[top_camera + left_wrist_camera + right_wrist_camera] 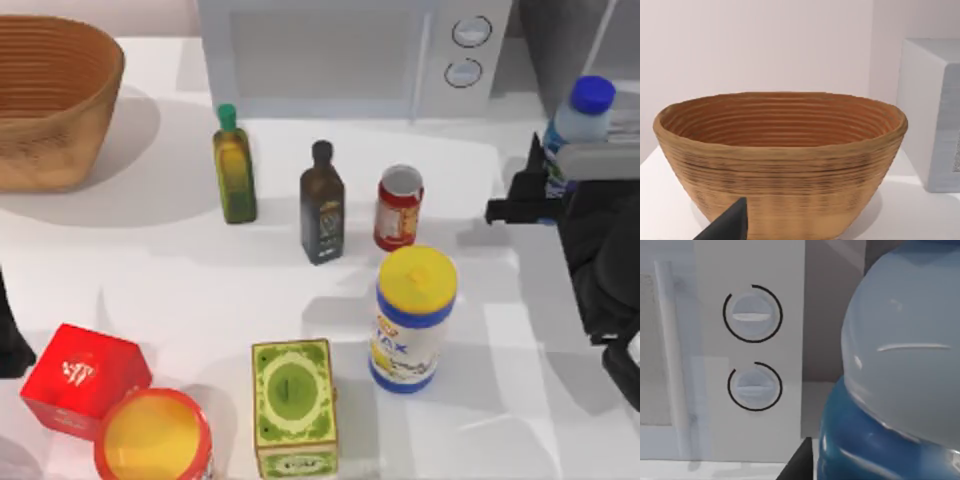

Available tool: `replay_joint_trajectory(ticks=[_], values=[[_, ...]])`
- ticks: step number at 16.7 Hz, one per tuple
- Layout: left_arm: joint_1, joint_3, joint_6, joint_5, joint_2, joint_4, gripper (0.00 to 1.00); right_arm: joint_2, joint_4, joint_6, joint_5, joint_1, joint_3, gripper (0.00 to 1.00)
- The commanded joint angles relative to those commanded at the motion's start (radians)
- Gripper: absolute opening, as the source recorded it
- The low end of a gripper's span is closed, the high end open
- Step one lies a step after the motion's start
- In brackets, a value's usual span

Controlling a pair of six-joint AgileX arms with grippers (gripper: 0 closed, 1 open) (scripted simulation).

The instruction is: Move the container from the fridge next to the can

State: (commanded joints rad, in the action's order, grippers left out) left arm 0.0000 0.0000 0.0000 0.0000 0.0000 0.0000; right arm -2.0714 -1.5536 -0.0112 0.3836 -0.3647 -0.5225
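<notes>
From above, the right gripper [548, 190] sits at the right edge of the surface [150, 280], closed around the container [578, 125], whose blue cap stands upright above the fingers. The grip looks low on the body, probably to keep the bottle vertical while it travels. The fridge [575, 40] is the grey box just behind it, so the container appears to be just outside the fridge, well apart from the can [398, 208]. The can stands near the middle, with the dark bottle [322, 205] just to its left, the white-blue canister [413, 318] close in front and the microwave [340, 55] behind. The open room is on the can's right side, a bare strip between it and the gripper; that seems the easiest landing place. The left arm [8, 340] is parked at the left edge.

The left wrist camera faces the wicker basket [780, 160], with a dark fingertip in the foreground; I cannot tell whether that gripper is open or closed.

The right wrist camera has the container [900, 380] very near, its blue label band below the clear shoulder, a dark finger [799, 462] beside it, and the microwave's two knobs [752, 314] behind.
</notes>
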Motion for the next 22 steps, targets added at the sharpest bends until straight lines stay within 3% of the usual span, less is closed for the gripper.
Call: replay_joint_trajectory(ticks=[2, 15, 22], values=[[0.000, 0.000, 0.000, 0.000, 0.000, 0.000, 1.00, 0.000, 0.000, 0.000, 0.000, 0.000, 0.000, 0.00], [0.000, 0.000, 0.000, 0.000, 0.000, 0.000, 1.00, 0.000, 0.000, 0.000, 0.000, 0.000, 0.000, 0.98], [0.000, 0.000, 0.000, 0.000, 0.000, 0.000, 1.00, 0.000, 0.000, 0.000, 0.000, 0.000, 0.000, 1.00]])
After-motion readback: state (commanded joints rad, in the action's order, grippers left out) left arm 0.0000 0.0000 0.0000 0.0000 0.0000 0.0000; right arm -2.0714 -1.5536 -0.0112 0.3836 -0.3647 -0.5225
